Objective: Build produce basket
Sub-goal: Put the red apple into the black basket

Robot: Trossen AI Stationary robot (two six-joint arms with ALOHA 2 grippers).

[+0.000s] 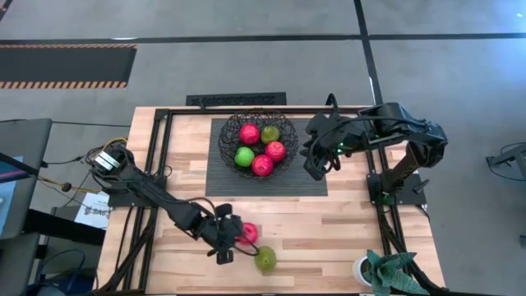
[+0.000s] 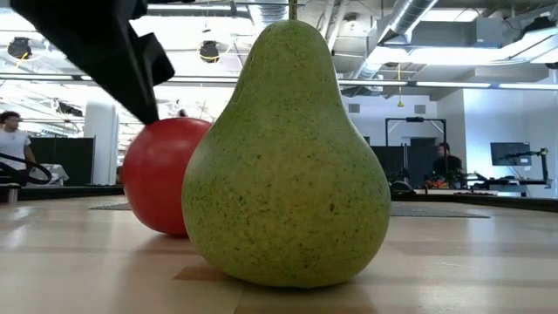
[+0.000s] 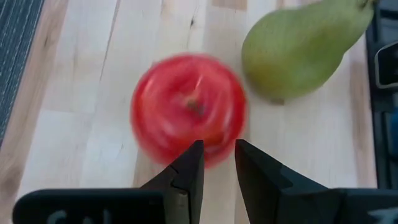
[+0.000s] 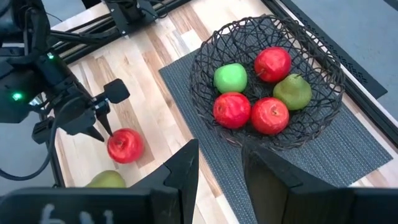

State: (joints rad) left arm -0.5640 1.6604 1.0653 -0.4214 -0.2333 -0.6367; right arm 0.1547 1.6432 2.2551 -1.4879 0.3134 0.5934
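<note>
Hovering low over the bare wood at the lower middle of the high view, my left gripper (image 1: pixel 228 243) sits just left of a loose red apple (image 1: pixel 247 233), its fingers (image 3: pixel 186 177) drawn narrow with only a slim gap between them and nothing held. In my left wrist view the apple (image 3: pixel 188 109) lies right ahead of the fingertips, apparently just clear of them, though I cannot tell for certain. A yellow-green pear (image 1: pixel 265 260) rests just beside the apple, lower and to the right in the high view; in the low view the pear (image 2: pixel 288 166) stands upright, speckled, filling the middle of the frame with the apple (image 2: pixel 157 179) behind it on the left.

My right gripper (image 1: pixel 316 168) hangs at the right edge of the dark ribbed mat (image 1: pixel 312 182), upper right of centre in the high view, fingers (image 4: pixel 180 177) parted a little, empty.

On that mat stands the basket (image 1: pixel 228 140), a round bowl of black crisscrossed wire, see-through. Inside I count five fruits: three shiny red apples (image 4: pixel 272 63), one bright green apple (image 4: pixel 230 78) and one duller yellow-green fruit (image 4: pixel 292 91), all crowded together.

That makes seven fruits: four red, one bright green, two yellow-green, with two outside the basket on the table (image 1: pixel 345 230)
</note>
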